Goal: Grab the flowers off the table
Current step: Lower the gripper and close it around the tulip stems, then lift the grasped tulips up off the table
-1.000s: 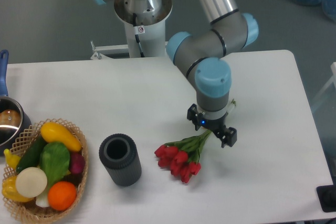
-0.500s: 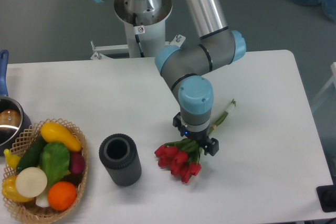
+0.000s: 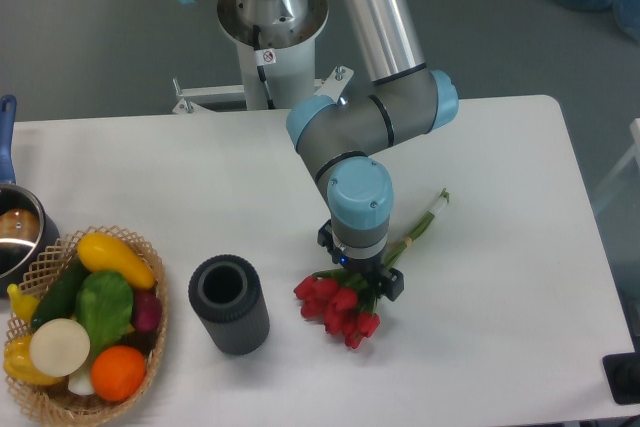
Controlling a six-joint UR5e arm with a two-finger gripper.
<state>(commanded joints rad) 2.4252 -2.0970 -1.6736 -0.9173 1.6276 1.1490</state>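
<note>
Tool (image 3: pixel 360 272) (pointing down) over flowers (image 3: pixel 338 307)

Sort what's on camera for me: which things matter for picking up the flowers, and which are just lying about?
Part of the job:
- flowers, red tulip buds lying flat
- table under them
- gripper, right over the bunch near the buds

Just lying about:
- dark cylinder, upright, left of the flowers
- wicker basket of vegetables at front left
- pot at the left edge
</note>
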